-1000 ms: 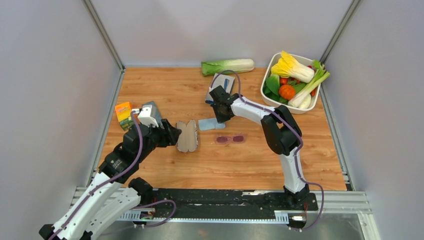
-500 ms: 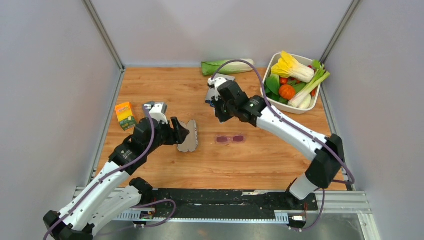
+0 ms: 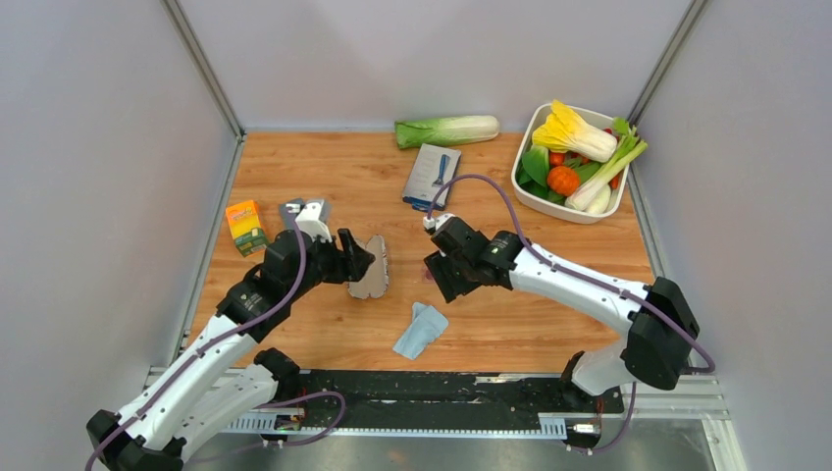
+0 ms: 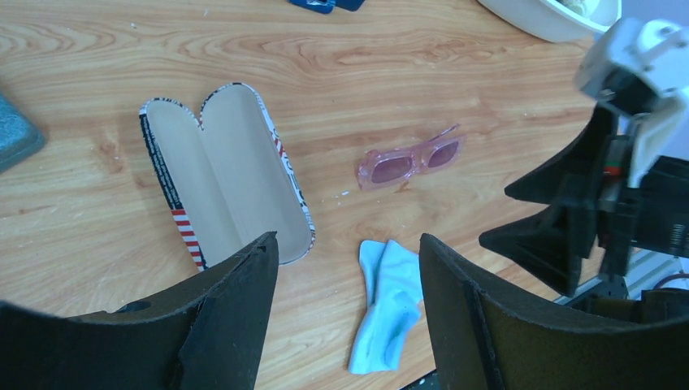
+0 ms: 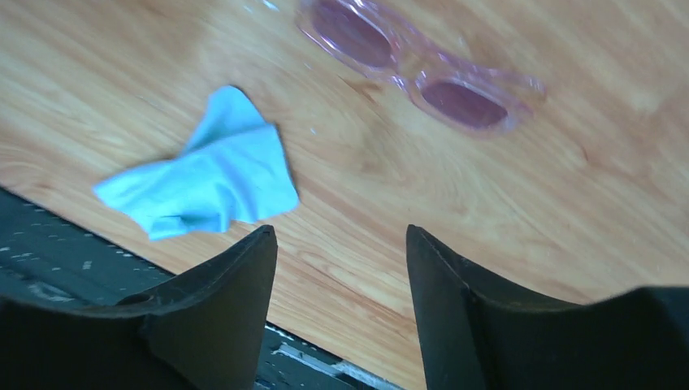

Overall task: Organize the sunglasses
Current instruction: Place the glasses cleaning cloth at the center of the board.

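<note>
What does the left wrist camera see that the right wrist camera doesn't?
Only the left wrist camera shows the open glasses case and the right gripper from outside. Only the right wrist camera shows a wide dark strip beyond the wood. Both show the pink sunglasses and the crumpled blue cloth lying apart from each other on the wooden table.

Bare table (image 4: pixel 341 73) rings the sunglasses (image 4: pixel 410 162) on every side. The open case (image 4: pixel 227 175) lies apart to their left, and the crumpled blue cloth (image 4: pixel 388 305) lies apart toward the near edge. From above the way is blocked: the right gripper (image 3: pixel 442 283) hangs over them, fingers spread. The left gripper (image 3: pixel 358 263) crowds the case's left side.
</note>
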{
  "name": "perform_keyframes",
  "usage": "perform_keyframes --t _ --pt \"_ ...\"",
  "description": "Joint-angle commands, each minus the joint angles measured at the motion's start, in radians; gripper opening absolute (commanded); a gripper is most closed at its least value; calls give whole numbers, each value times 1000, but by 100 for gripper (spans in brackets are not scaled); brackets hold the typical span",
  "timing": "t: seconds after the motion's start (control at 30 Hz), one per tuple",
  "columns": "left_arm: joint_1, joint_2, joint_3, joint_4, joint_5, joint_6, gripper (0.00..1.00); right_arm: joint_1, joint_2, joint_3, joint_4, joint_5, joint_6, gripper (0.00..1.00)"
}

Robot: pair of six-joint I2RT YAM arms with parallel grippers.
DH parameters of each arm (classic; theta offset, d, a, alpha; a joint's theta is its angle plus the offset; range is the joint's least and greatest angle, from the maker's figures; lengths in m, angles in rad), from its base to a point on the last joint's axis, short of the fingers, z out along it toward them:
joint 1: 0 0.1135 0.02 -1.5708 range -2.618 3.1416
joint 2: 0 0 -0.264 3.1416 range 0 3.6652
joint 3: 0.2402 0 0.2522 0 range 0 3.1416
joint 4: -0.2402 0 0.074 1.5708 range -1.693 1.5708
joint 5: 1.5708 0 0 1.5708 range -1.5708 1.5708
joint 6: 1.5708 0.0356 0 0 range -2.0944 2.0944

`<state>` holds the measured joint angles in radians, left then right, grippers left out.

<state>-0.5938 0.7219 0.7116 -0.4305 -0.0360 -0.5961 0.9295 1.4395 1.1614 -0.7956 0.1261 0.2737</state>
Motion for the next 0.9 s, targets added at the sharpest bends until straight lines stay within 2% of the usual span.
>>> perform_keyframes --t 0.0,0.03,0.17,0.27,0.5,0.7,0.87 --pt "5 -9 -29 50 30 4 72 -8 -16 -60 5 102 82 65" --pt "5 -10 -31 50 30 2 72 -15 -17 -69 19 101 88 65" --pt "5 -13 -37 47 68 2 72 -55 10 -92 73 32 107 55" --pt "5 -18 -41 39 82 12 72 -57 54 -124 145 -3 130 51" --pt "5 13 -55 38 220 44 72 -78 206 -114 242 -6 139 48" --pt "-27 25 -83 13 277 55 73 -168 349 4 286 -55 87 47" --pt "-79 11 -126 33 262 24 73 -257 522 210 269 -76 56 46"
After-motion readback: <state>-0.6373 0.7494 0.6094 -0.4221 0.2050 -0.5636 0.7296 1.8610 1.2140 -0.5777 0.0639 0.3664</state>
